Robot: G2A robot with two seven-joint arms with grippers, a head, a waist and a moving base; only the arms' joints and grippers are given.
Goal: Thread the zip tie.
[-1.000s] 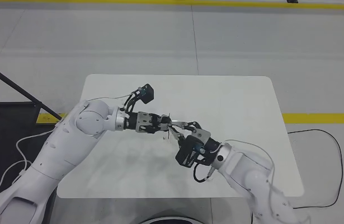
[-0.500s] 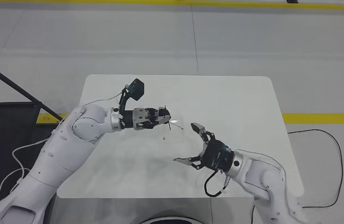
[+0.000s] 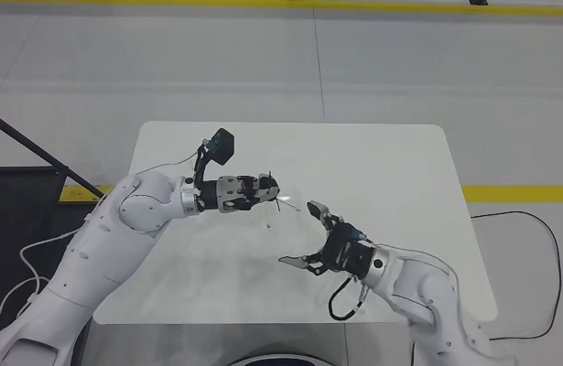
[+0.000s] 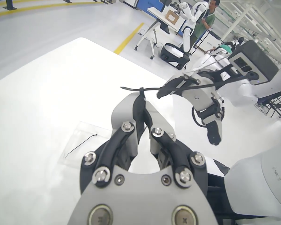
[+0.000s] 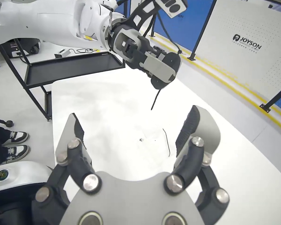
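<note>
A thin black zip tie (image 4: 140, 90) is pinched at its head end in my left gripper (image 4: 140, 104), which is shut on it above the middle of the white table (image 3: 382, 156). The strap's free tail (image 5: 155, 99) hangs down below the left gripper (image 5: 164, 80). In the top view the left gripper (image 3: 274, 190) holds the zip tie (image 3: 275, 203) left of centre. My right gripper (image 3: 301, 235) stands open a short way in front of it, apart from the tie, fingers spread wide with nothing between them (image 5: 134, 118).
A clear plastic bag (image 4: 84, 141) lies flat on the table under the left gripper with another black zip tie (image 5: 166, 141) on it. A black metal cart (image 5: 72, 69) stands beside the table's left edge.
One second ago the right gripper was up against the left gripper at the zip tie. It has since let go, opened wide and drawn back toward the table's front. The left wrist has rolled.
</note>
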